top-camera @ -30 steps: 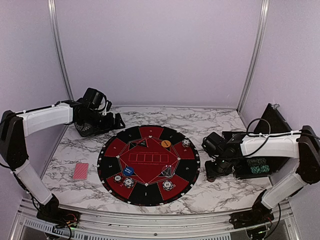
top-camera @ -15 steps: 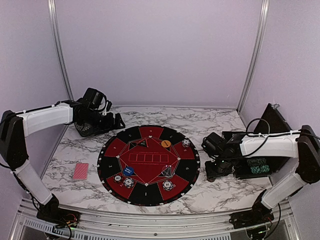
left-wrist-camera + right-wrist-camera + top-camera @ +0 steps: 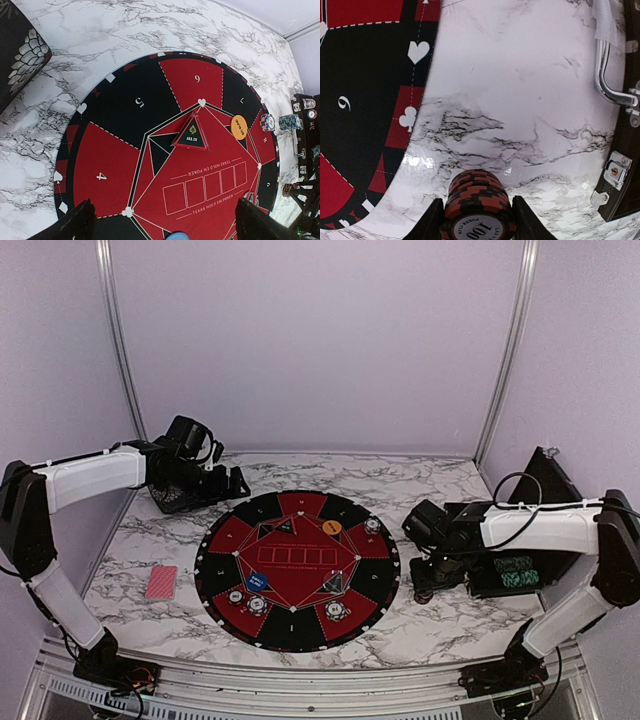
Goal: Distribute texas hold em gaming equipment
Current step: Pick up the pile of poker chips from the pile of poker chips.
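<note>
The right gripper (image 3: 477, 204) sits low over the marble just off the right edge of the mat (image 3: 222, 575), its two fingers pressed against opposite sides of a red-and-black chip stack (image 3: 476, 192). That reads as a grip on the stack, though I cannot tell whether the stack is off the table. The step in hand looks like setting this stack down on the marble just off the mat's right edge. To do it well, keep the squeeze level so the lower chips do not shear out. Keep the stack over the marble beside the mat without tilting. Lower it until the bottom chip is seated before letting go. Keep away from the chip stack (image 3: 373, 525) at the mat's far-right rim and the chip stack (image 3: 337, 610) at its near-right rim, since a brush could topple either. The left gripper (image 3: 164, 215) hangs over the mat's far-left edge with its jaws spread wide and empty. The red-backed cards (image 3: 160, 582) lie on the marble left of the mat, well apart from this move.
</note>
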`<state>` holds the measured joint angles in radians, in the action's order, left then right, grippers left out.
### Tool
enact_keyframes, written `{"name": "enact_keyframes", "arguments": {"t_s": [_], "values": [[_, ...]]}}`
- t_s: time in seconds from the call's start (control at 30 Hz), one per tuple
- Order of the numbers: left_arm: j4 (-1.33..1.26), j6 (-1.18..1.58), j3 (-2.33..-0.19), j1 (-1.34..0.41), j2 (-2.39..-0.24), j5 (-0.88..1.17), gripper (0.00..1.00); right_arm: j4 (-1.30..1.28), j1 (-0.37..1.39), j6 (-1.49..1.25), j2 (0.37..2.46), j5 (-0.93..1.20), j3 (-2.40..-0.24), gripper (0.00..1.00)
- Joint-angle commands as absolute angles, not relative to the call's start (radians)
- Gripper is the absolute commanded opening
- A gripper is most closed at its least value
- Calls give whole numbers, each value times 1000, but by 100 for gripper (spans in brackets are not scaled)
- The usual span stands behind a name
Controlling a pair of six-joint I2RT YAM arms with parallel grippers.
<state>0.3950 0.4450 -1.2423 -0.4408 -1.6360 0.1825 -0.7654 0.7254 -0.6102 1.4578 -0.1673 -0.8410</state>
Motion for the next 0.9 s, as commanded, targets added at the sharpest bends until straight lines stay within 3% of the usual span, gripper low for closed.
{"name": "enact_keyframes", "arguments": {"t_s": [0.0, 0.87], "values": [[425, 432, -1241, -444, -1633, 177, 99, -793, 735, -624, 1448, -191, -892, 39], [424, 429, -1233, -443, -1633, 183, 99, -836, 756, -613, 1468, -219, -984, 39]]}}
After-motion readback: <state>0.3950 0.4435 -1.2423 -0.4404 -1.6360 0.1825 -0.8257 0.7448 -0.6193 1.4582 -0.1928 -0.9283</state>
